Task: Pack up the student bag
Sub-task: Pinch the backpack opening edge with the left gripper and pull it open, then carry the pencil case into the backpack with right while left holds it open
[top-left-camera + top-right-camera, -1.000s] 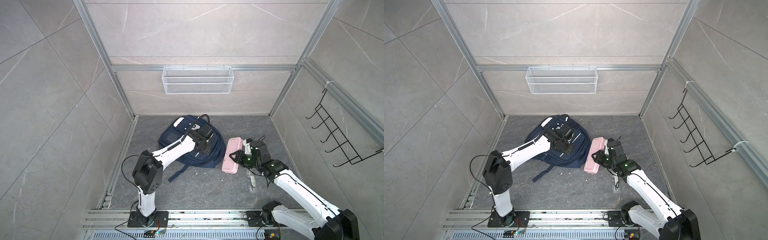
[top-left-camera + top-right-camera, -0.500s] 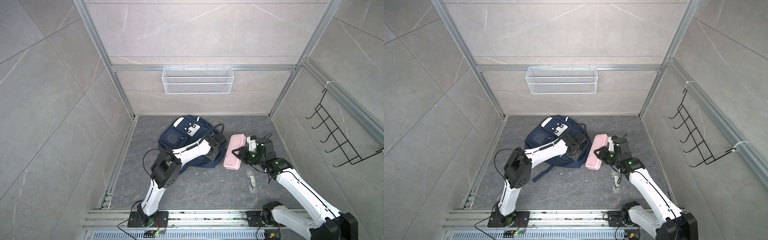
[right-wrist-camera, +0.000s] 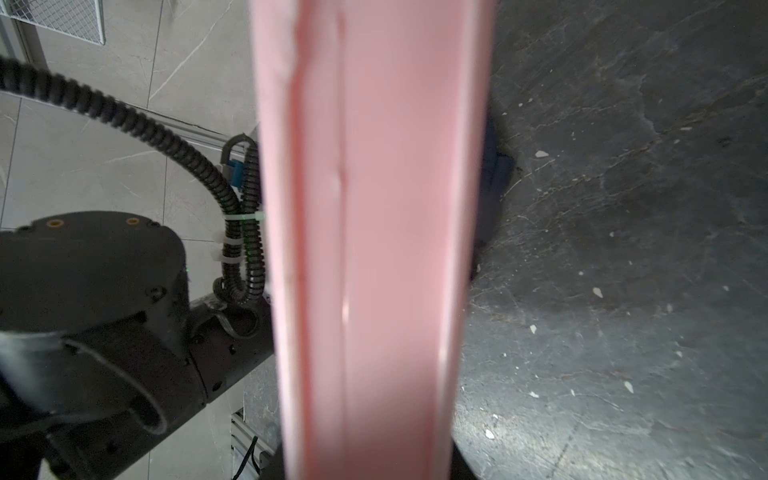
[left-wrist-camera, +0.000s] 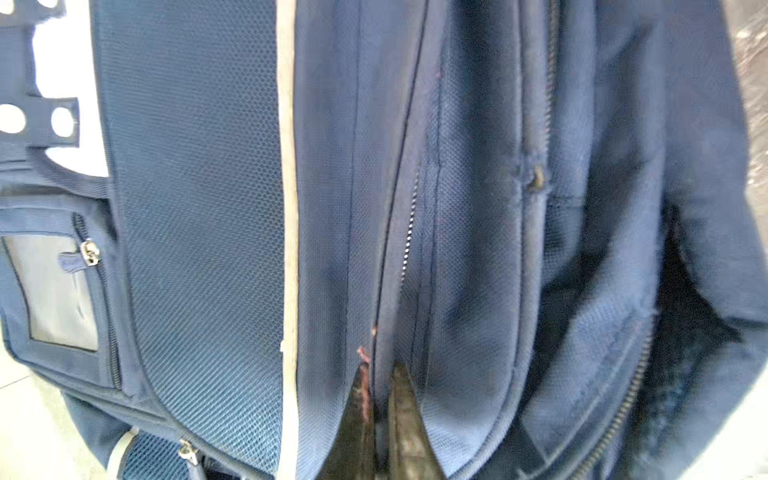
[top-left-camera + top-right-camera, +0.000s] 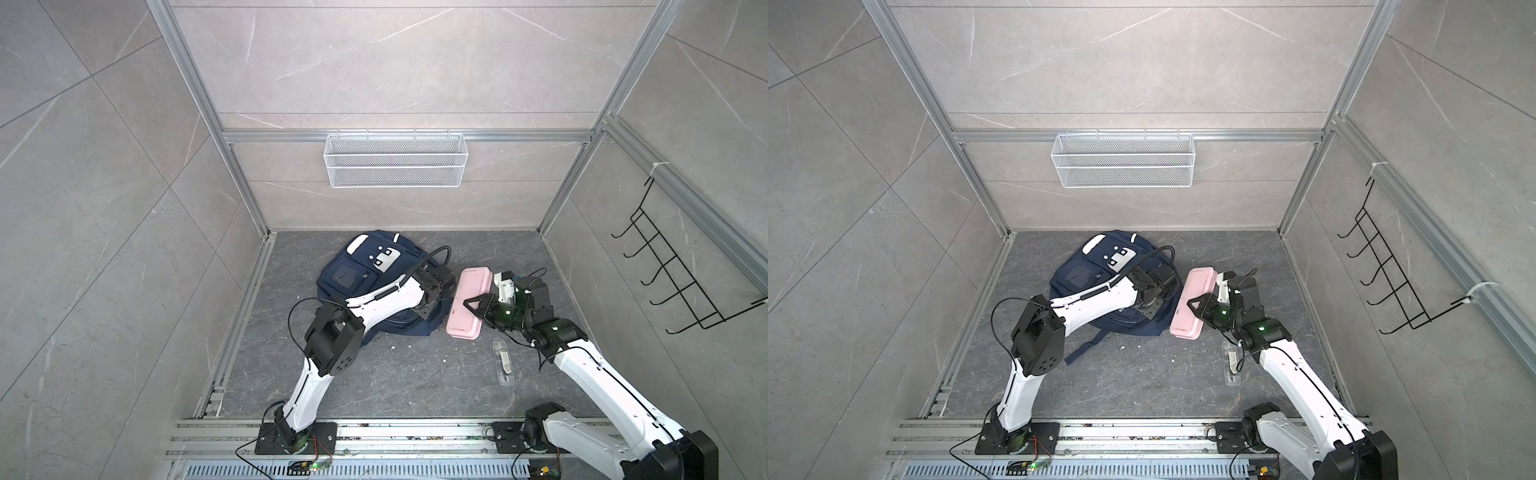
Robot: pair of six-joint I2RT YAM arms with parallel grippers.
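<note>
Backpack first: the student bag lies flat on the dark grey surface, toward the far side and left of centre, front pocket up. My left end effector is clamped tight on a fold of the bag's fabric right beside a zipper, on the bag's right flank. I read that as a hold meant to lift the flap and spread the mouth. In the left wrist view a dark opening gapes just past that fold. My right end effector grips across the pink pencil case, jaws partly closed around it, just right of the bag with its long side along the bag's edge. Whether its near end touches the surface I cannot tell. I judge it is staged there to slide sideways into the opening. A clear plastic item lies near the right arm, apart from both.
</note>
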